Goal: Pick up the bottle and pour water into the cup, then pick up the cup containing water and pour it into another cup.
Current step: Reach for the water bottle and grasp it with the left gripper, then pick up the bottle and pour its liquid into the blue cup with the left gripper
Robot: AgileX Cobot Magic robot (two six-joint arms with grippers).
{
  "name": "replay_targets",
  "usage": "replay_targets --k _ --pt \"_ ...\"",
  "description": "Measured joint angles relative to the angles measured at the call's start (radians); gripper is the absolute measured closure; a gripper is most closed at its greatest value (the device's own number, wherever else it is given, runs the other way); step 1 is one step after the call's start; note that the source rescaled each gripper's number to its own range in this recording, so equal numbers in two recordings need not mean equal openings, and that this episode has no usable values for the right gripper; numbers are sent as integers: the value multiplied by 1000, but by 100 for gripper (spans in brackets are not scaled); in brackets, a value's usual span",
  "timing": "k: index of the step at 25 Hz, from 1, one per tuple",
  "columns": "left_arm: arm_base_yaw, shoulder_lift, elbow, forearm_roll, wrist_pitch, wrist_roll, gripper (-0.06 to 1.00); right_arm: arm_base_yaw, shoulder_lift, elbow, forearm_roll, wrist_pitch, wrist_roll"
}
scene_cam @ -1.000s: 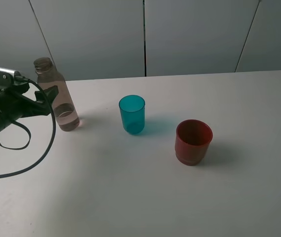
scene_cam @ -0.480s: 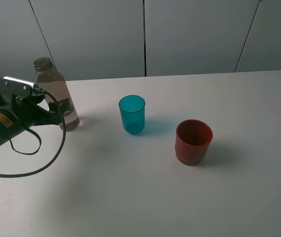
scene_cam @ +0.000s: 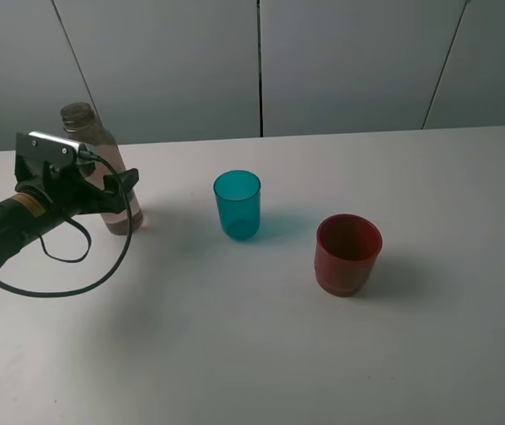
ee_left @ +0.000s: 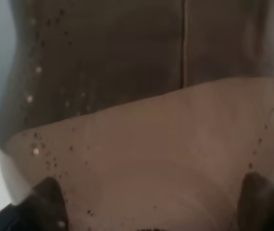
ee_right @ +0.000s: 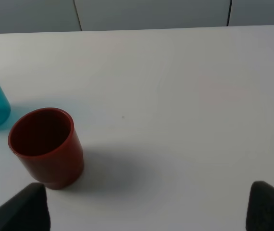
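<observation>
The bottle (ee_left: pixel 142 120) is see-through, smoky grey-brown plastic, smooth and glossy, with fine droplets speckling its wall. The cup (scene_cam: pixel 236 205) is translucent teal plastic with a smooth, shiny wall. Another cup (scene_cam: pixel 348 254) is opaque red-brown plastic, smooth, with a soft sheen. The desk (scene_cam: pixel 412 177) has a white, matt, even surface. The left pincer (scene_cam: pixel 115 189) is matt black and carries a bare silver metal bracket (scene_cam: pixel 53 143). The right pincer (ee_right: pixel 149 211) has dark, matt fingers (ee_right: pixel 29 209). The wall panels (scene_cam: pixel 350 62) are grey and matt.
</observation>
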Motion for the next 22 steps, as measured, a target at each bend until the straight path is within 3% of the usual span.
replay_targets --k 9,14,15,16,17,18,22 --pt "0 61 -83 119 0 -2 -6 0 0 0 0 0 0" --pt "0 78 -97 130 -2 -2 -3 0 0 0 0 0 -6" --pt "0 82 -97 125 -2 -2 7 0 0 0 0 0 -6" --pt "0 86 -97 117 -2 -2 32 0 0 0 0 0 -6" --pt "0 88 -97 108 -2 -2 67 0 0 0 0 0 -6" --pt "0 91 -97 104 -2 -2 94 0 0 0 0 0 -6" --pt "0 94 -97 100 -8 5 91 0 0 0 0 0 -6"
